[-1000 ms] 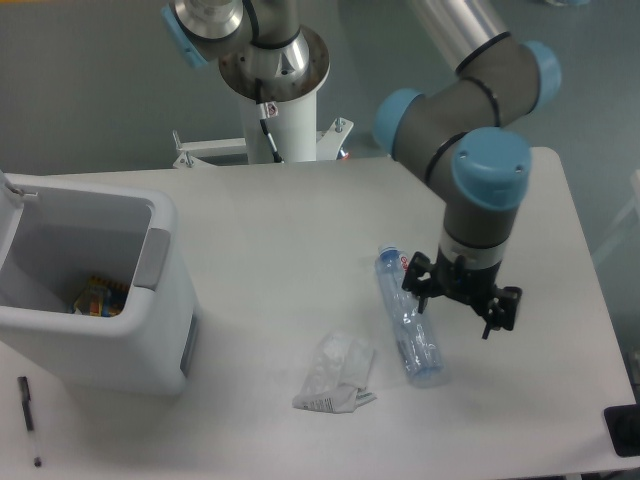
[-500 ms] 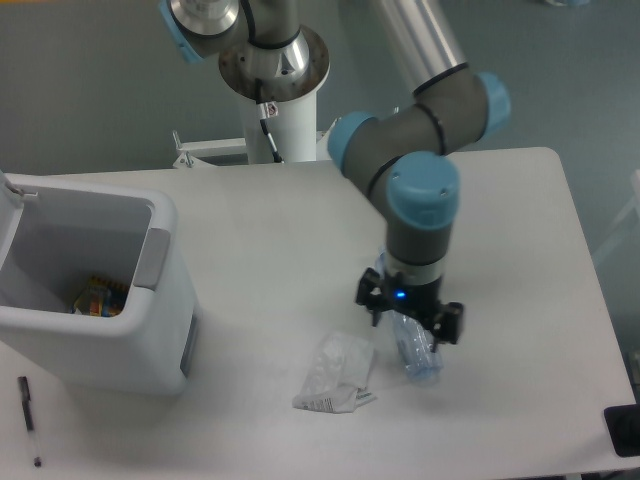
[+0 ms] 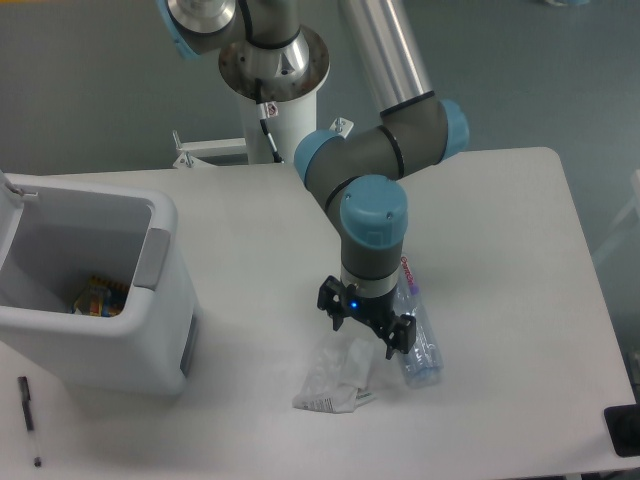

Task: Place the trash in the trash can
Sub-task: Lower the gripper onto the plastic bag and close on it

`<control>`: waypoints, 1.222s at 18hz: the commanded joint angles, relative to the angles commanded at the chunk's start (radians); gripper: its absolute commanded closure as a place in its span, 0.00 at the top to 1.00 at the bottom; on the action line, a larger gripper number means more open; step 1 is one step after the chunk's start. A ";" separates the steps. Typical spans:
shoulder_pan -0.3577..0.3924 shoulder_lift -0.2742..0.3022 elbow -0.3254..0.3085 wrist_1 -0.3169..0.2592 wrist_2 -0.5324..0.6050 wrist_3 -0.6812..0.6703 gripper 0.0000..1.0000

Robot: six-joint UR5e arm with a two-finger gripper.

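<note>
A crumpled clear-and-white plastic wrapper (image 3: 331, 381) lies on the white table near the front. A clear water bottle (image 3: 419, 345) lies on its side just right of it, partly covered by the arm. My gripper (image 3: 365, 328) hangs directly above the wrapper's upper right edge, between wrapper and bottle. Its dark fingers point down and stand spread, with nothing seen between them. The white trash can (image 3: 90, 290) stands at the left, open at the top, with some colourful litter inside.
A thin black pen (image 3: 29, 418) lies at the front left corner beside the bin. The robot's base column (image 3: 275, 90) rises behind the table's back edge. A dark object (image 3: 623, 430) sits at the front right edge.
The arm has swung left across the bottle, carrying my gripper from the bottle's right side to above the wrapper. Bottle and wrapper have stayed in place.
</note>
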 joint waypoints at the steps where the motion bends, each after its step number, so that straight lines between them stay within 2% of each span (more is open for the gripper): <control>1: 0.000 -0.006 0.003 0.002 0.000 -0.003 0.96; 2: 0.000 -0.006 0.005 0.002 0.000 -0.006 0.86; 5: -0.002 -0.008 0.009 0.002 0.000 -0.055 0.36; 6: -0.002 -0.009 0.011 0.002 0.000 -0.066 0.23; 7: -0.002 -0.009 0.012 0.002 0.000 -0.067 0.10; 8: 0.000 -0.009 0.012 0.002 0.000 -0.068 0.03; 12: 0.000 -0.003 0.023 0.002 -0.003 -0.077 0.00; 18: 0.006 0.001 0.048 0.002 -0.005 -0.100 0.00; 22: 0.008 0.003 0.094 0.000 -0.011 -0.196 0.00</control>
